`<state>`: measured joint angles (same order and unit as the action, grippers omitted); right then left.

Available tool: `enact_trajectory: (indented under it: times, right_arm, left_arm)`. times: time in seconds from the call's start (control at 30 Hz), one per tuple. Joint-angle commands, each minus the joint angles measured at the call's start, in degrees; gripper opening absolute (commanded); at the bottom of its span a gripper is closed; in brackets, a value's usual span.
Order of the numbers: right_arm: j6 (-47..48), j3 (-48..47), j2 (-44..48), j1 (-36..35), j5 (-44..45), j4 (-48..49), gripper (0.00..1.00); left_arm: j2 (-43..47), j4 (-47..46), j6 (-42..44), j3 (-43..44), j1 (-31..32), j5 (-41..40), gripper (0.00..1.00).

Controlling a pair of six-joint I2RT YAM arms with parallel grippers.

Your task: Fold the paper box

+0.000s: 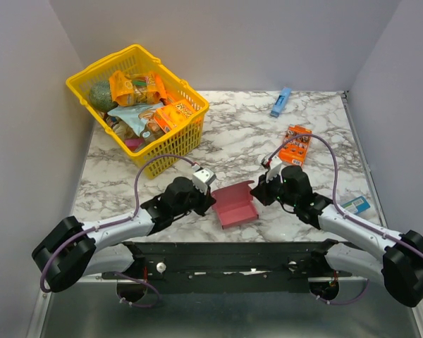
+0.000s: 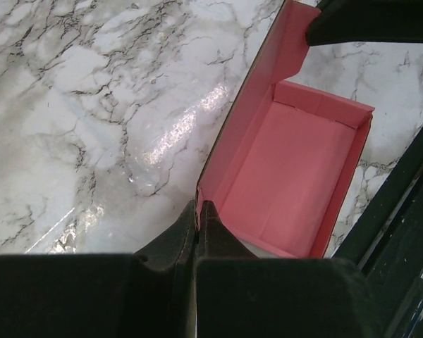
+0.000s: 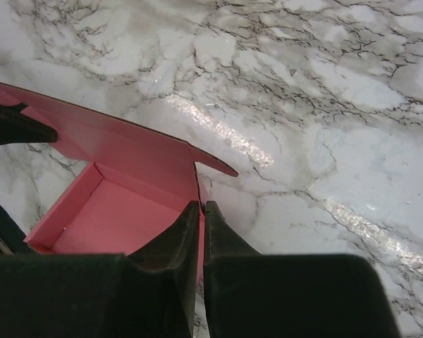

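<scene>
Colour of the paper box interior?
Plain pink, no print. The paper box shows best in the left wrist view.

White arm links (image 1: 116, 227), black joints (image 1: 63, 250), purple cables (image 1: 142, 171), black hands (image 2: 199, 208) (image 3: 201, 208)

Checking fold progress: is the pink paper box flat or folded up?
Folded up: the paper box has raised walls around its floor, top open.

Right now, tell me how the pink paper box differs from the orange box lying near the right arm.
Colour: the paper box is plain pink; the orange box is printed. State: the paper box is open on top with walls raised; the orange box looks closed. Hold: the left gripper and right gripper each pinch a wall of the paper box; the orange box lies free of both. Both sit on the marble table.
</scene>
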<state>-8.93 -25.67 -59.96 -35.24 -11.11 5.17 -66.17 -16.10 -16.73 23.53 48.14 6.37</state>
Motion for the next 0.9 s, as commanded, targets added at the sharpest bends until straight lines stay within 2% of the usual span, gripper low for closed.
enact_trajectory:
  times: [0.0,0.37,0.67,0.8,0.87]
  right_arm:
    - [-0.1,0.5,0.8,-0.6,-8.7,4.0,0.11]
    - [-0.7,0.2,-0.3,-0.8,-8.0,4.3,0.07]
    - [-3.1,0.9,-0.9,-1.8,-6.2,7.3,0.05]
    - [-4.1,-0.3,-1.5,-2.1,-1.8,5.1,0.04]
    - [-5.9,-1.1,-1.1,-2.2,1.7,2.9,0.07]
  left_arm:
    - [-0.7,0.5,3.1,2.8,0.5,-1.7,0.03]
    - [-3.8,-0.6,6.8,5.8,1.4,-0.7,0.01]
    - [-6.9,-2.0,6.2,8.5,3.4,-2.0,0.00]
    - [-7.6,-1.5,8.0,9.1,3.8,-1.8,0.00]
    - [-6.5,-0.7,9.5,8.6,3.9,-1.5,0.00]
